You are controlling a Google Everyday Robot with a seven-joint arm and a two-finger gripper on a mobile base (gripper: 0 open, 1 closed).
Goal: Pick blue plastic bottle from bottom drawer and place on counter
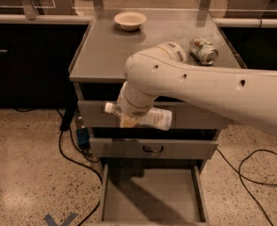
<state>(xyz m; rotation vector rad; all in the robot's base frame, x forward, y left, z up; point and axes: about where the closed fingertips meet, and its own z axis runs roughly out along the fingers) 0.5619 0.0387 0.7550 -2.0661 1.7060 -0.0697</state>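
- The gripper (129, 121) hangs in front of the upper drawers, its fingers closed on the blue plastic bottle (157, 118).
- The bottle is in the air, horizontal, just under the bench (105, 55) edge.
- The bottom drawer (152, 197) stands pulled out.

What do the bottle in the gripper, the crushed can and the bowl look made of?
The small clear bottle with white cap, held by the gripper in front of the top drawer: thin glossy plastic, see-through. The crushed silver can: thin shiny metal, dented. The pale round bowl: matte, perhaps ceramic or paper; cannot tell.
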